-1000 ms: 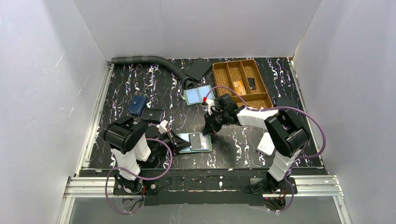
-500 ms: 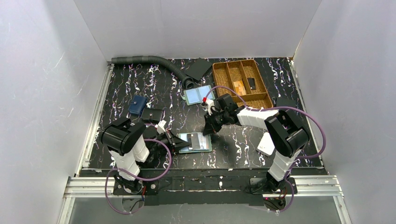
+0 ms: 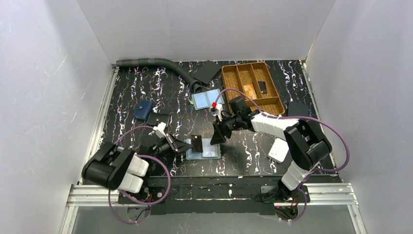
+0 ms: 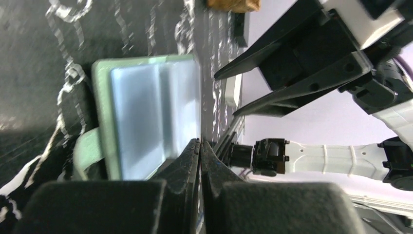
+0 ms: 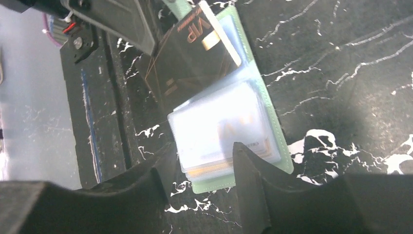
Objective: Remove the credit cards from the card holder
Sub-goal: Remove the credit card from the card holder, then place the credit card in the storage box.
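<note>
We see the black marbled bench (image 3: 243, 152) carrying everything, with a wooden tray (image 3: 243, 65) at its far right and a grey ribbed hose (image 3: 151, 62) along the far left. Both arms reach toward the middle of the bench from either side.

The card holder (image 3: 208, 152) (image 4: 146, 112) (image 5: 285, 163) lies open and flat near the front centre, its teal-green edge showing around pale panels. A second, similar holder (image 3: 205, 99) lies farther back, well apart, and a small blue wallet (image 3: 142, 110) sits to the left.

The right gripper (image 3: 217, 136) (image 4: 225, 95) (image 5: 203, 148) hangs just above the holder's near panel with its fingers spread and nothing between them. The left gripper (image 3: 187, 145) (image 4: 200, 144) (image 5: 146, 41) is pressed together, pinching a dark credit card (image 3: 196, 143) (image 5: 195, 58) by one end. That card stands tilted up over the holder's other panel; we cannot tell whether its lower end is fully clear of the sleeve.

A pale credit card (image 5: 224, 131) with orange markings sits under the clear sleeve of the near panel.
</note>
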